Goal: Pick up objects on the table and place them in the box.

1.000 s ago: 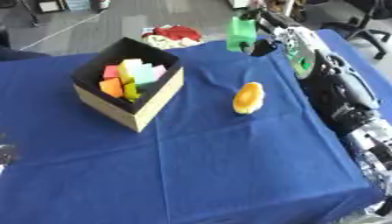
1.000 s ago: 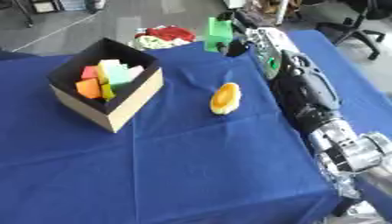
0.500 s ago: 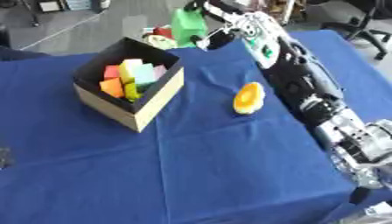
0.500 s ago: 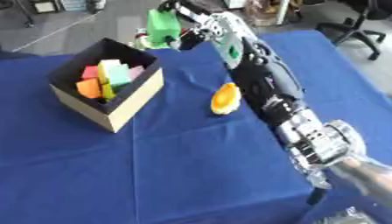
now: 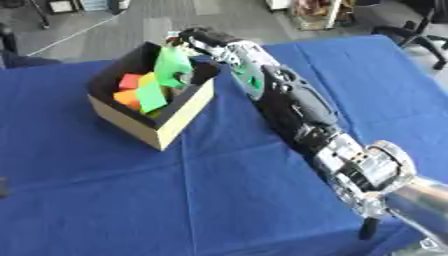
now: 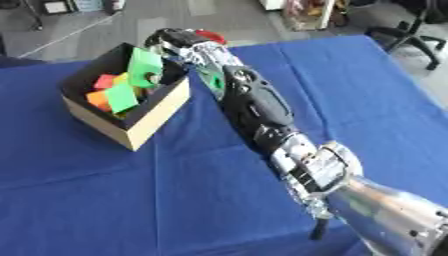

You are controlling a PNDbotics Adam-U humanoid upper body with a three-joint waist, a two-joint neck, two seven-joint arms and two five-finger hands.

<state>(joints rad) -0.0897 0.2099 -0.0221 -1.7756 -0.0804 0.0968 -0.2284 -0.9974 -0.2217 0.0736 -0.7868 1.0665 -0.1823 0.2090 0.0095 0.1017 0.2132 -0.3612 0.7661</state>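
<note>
1. Right hand (image 6: 175, 42) of mine is over the box's far corner, fingers curled round the green block (image 6: 143, 62), which hangs above the box opening and is tilted, not yet resting on anything that I can see.
2. Under it lies the box (image 5: 179, 117), black inside with tan outer walls, already holding a red piece (image 5: 129, 80), an orange piece (image 5: 125, 97) and another green piece (image 5: 151, 96) near its middle.
3. To do this step well, I judge I should bring the block lower, down among those pieces, before I let my fingers uncurl; dropped from where it hangs it could bounce off the green piece or tip over the near wall.
4. I would keep my wrist clear of the far rim, since my forearm (image 5: 293, 102) crosses just beside that corner and a nudge could slide the box on the blue cloth (image 5: 105, 200).
5. When I let go, I would open fully and lift straight up, so no finger drags the block back out.
6. My left hand shows in neither view, so it plays no part here that I can tell.
</note>
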